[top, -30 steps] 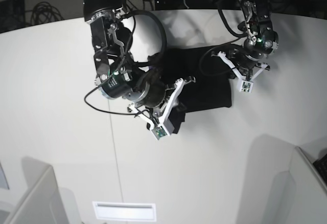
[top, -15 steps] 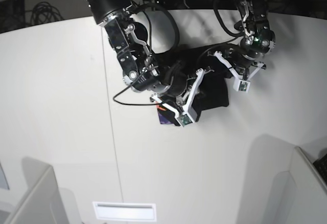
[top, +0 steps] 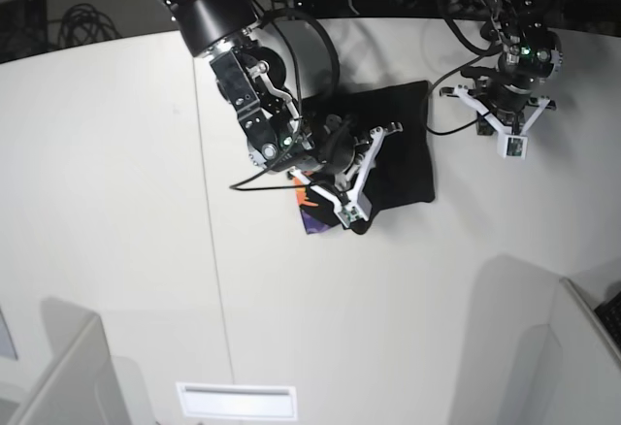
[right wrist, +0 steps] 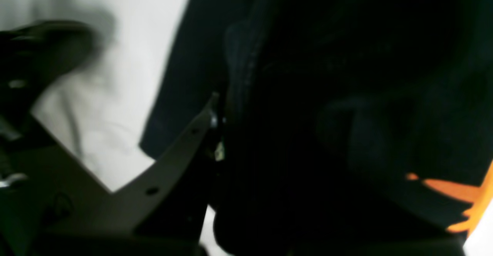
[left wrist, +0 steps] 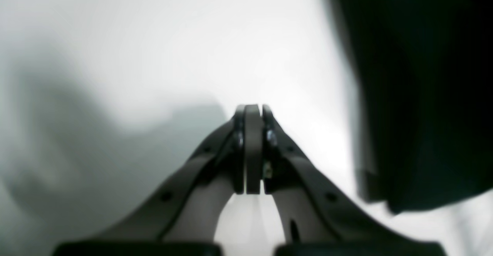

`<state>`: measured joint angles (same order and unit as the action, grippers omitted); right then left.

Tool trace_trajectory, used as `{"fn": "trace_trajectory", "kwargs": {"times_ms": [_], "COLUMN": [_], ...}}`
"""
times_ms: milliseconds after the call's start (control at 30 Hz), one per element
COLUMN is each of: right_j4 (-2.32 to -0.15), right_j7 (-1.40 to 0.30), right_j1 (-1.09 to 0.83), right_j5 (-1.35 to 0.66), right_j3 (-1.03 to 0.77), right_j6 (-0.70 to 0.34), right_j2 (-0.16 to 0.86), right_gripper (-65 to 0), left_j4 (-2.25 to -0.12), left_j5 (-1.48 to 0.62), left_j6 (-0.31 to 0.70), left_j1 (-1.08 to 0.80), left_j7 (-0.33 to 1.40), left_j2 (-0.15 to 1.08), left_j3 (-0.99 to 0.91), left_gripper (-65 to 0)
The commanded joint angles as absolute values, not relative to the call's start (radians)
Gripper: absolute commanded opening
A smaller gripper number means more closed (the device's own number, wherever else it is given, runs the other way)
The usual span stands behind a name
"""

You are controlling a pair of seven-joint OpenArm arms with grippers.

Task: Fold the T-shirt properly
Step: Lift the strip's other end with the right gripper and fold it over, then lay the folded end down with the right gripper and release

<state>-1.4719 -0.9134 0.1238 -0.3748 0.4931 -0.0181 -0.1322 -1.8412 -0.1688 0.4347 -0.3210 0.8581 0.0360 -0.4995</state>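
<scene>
The black cloth T-shirt with the orange and purple print [top: 403, 175] is bunched on the white tabletop [top: 291, 328], right under the black right gripper [right wrist: 219, 125], whose fingers are pinching its fabric. The black left gripper [left wrist: 252, 148] is closed, holding nothing, just beside the shirt.

A white tabletop [top: 466, 309] carries the black T-shirt [top: 403, 168], bunched around the middle, its orange-and-purple print at the left near edge.

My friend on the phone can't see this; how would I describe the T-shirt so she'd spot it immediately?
On the big white table, find the two black robot arms. The T-shirt is the bunched black cloth beneath the left-hand one in the overhead picture, distinguished by soft fabric and orange-and-purple patches.
</scene>
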Motion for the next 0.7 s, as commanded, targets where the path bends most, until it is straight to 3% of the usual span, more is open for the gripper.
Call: {"fn": "trace_trajectory", "kwargs": {"times_ms": [0, 67, 100, 133, 200, 300, 667], "right_j4": [-1.484, -1.484, -1.484, -1.484, -1.486, -1.492, -1.484], "right_j7": [-0.883, -0.871, -0.869, -0.868, -0.868, -0.868, -0.866], "right_j1": [0.148, 0.15, 0.15, 0.15, 0.15, 0.15, 0.196], "right_j5": [-0.386, -0.386, -0.386, -0.386, -0.386, -0.386, -0.387], "right_j3": [0.493, 0.489, 0.489, 0.492, 0.493, 0.493, 0.601], "right_j6": [-0.015, -0.015, -0.015, -0.015, -0.015, -0.015, -0.015], "right_j2": [-0.143, -0.143, -0.143, -0.143, -0.143, -0.143, -0.147], "right_gripper": [-65.0, -65.0, -58.2, -46.4, -28.5, -12.5, -14.4], "left_j4": [-1.859, -1.857, -1.857, -1.857, -1.857, -1.857, -1.856], "left_j5": [-0.179, -0.179, -0.179, -0.179, -0.179, -0.179, -0.179], "left_j6": [0.435, 0.446, 0.466, 0.493, 0.541, 0.565, 0.567], "left_j1": [-0.32, -0.321, -0.321, -0.321, -0.321, -0.321, -0.334], "left_j7": [0.845, 0.848, 0.848, 0.849, 0.849, 0.849, 0.849], "left_j2": [0.044, 0.044, 0.044, 0.044, 0.044, 0.044, 0.088], "left_j3": [-0.519, -0.553, -0.57, -0.595, -0.641, -0.704, -0.825], "left_gripper": [-65.0, -65.0, -65.0, -65.0, -65.0, -65.0, -65.0]}}
